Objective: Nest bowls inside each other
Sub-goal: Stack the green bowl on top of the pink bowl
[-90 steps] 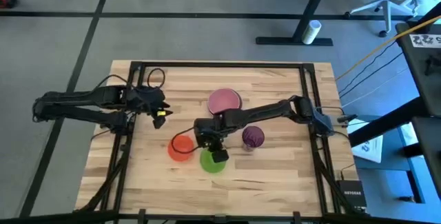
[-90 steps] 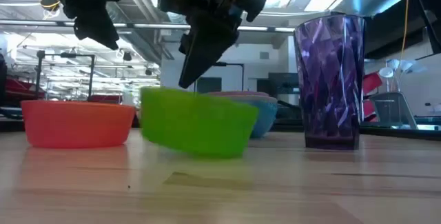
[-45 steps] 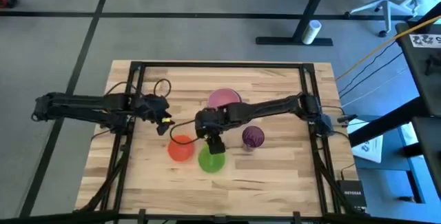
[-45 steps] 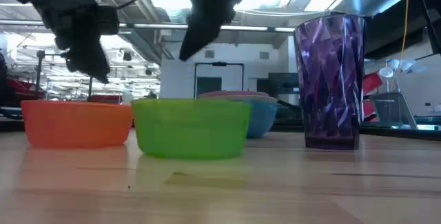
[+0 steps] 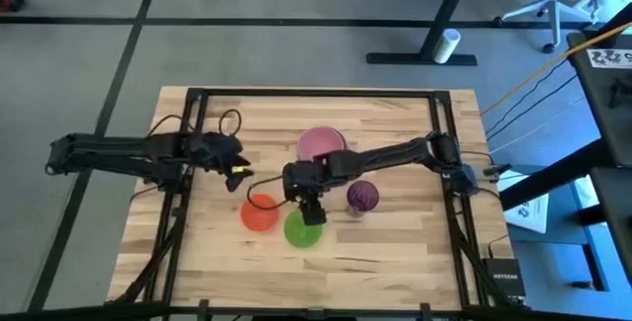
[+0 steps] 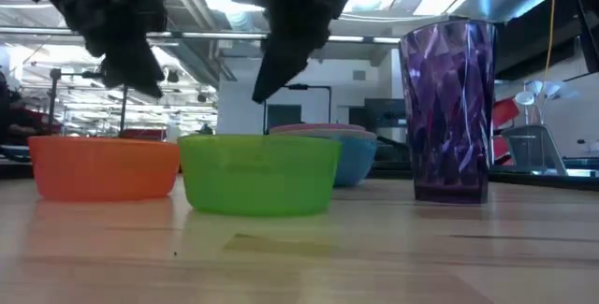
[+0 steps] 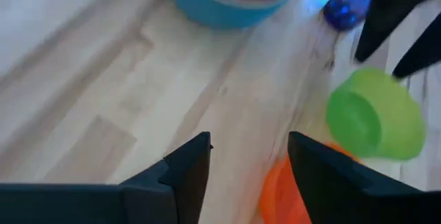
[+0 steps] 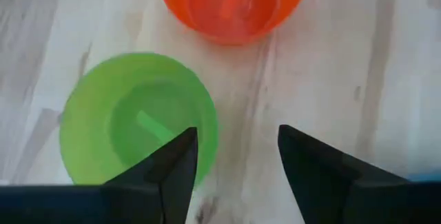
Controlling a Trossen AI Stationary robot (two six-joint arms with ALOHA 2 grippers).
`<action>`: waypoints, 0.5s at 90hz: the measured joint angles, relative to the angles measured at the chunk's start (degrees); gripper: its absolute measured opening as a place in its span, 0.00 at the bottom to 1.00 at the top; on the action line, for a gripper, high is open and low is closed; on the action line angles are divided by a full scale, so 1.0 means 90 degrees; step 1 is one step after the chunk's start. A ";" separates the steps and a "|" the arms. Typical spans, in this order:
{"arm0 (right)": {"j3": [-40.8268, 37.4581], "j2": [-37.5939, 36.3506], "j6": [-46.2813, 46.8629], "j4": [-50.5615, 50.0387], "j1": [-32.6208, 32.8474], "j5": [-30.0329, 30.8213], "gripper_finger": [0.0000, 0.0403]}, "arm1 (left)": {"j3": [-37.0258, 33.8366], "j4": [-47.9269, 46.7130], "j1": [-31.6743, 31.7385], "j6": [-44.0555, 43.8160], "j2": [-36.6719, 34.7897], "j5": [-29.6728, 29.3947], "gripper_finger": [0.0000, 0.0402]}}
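Right gripper (image 5: 311, 212), jaws now wide, is lifting off the released green bowl (image 5: 302, 230), resting unnested at the orange bowl's (image 5: 260, 212) 3 o'clock.

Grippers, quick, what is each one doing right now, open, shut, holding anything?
Left gripper: open, empty, near the orange bowl.
Right gripper: open, empty, above the green bowl.

Grey carpeted floor (image 5: 79, 54) surrounds the light wooden slatted table (image 5: 395, 242); a black desk frame (image 5: 434, 25) stands at one o'clock, a white office chair (image 5: 541, 0) beyond.
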 joint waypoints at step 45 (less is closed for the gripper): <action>-0.0267 0.0539 -0.0032 0.0303 -0.0166 -0.0692 0.40 | 0.1287 -0.0157 -0.0002 0.0548 -0.0064 -0.0290 0.44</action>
